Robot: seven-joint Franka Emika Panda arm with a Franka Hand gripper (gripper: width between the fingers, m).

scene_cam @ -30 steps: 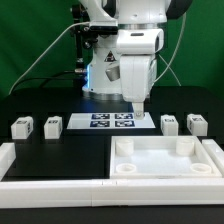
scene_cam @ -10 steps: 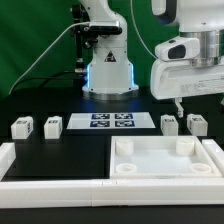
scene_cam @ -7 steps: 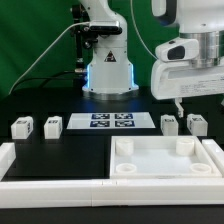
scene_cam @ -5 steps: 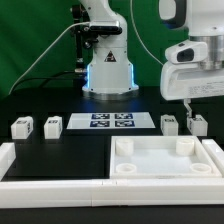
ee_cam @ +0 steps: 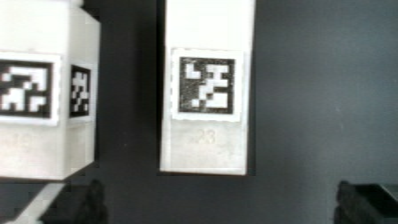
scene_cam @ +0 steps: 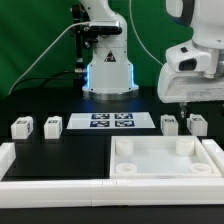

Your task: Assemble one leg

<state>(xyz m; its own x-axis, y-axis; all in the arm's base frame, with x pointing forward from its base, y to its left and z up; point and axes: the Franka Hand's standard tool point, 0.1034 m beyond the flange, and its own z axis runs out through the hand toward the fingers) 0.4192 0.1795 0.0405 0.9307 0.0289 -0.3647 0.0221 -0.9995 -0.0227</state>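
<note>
Gripper [scene_cam: 185,106] is released, fingers [ee_cam: 366,200] spread wide and gripping nothing, hanging over the two blocks on the exterior view's right, with one leg [ee_cam: 210,100] lined up with the gap between them, the second leg [ee_cam: 45,90] far to the right, past the right block, and the white tray [scene_cam: 165,160] nearer the camera.

Robotics lab setup. Green backdrop [scene_cam: 30,30], black desk [scene_cam: 60,150], robot base [scene_cam: 108,72] at the desk's far edge. Marker board [scene_cam: 111,121] lies just in front of it.
</note>
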